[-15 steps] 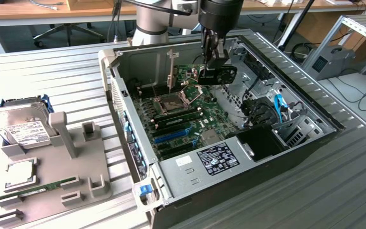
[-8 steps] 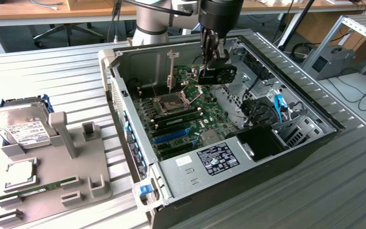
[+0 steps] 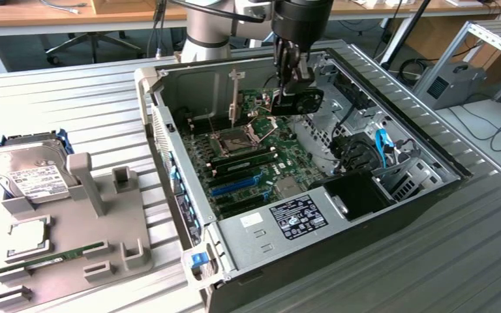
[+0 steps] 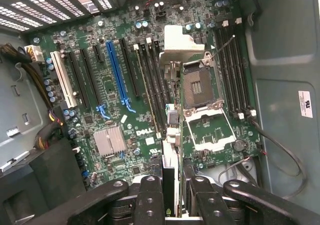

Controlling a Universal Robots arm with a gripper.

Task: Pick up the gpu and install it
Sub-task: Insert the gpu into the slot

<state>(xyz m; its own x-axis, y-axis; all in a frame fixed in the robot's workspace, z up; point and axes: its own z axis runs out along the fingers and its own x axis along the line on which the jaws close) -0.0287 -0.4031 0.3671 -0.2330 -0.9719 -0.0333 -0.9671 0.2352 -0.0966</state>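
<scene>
One tool (image 3: pixel 291 88) pinching gpu (image 3: pixel 297 102) edge-on, fan side facing exterior view's right. Hanging above motherboard (image 4: pixel 125 100) inside open case (image 3: pixel 407 137), clear of blue slot (image 4: pixel 116 70).

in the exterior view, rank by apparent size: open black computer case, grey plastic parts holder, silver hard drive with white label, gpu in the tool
1. Open black computer case
2. Grey plastic parts holder
3. Silver hard drive with white label
4. Green gpu card with black fan, held in the tool

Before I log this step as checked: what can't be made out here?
- Card: exterior view, whether it touches the board; the pincer and case wall block it.
- Card: wrist view, seen edge-on, so its fan side is hidden.
- Fingers: cut by the frame edge.
</scene>
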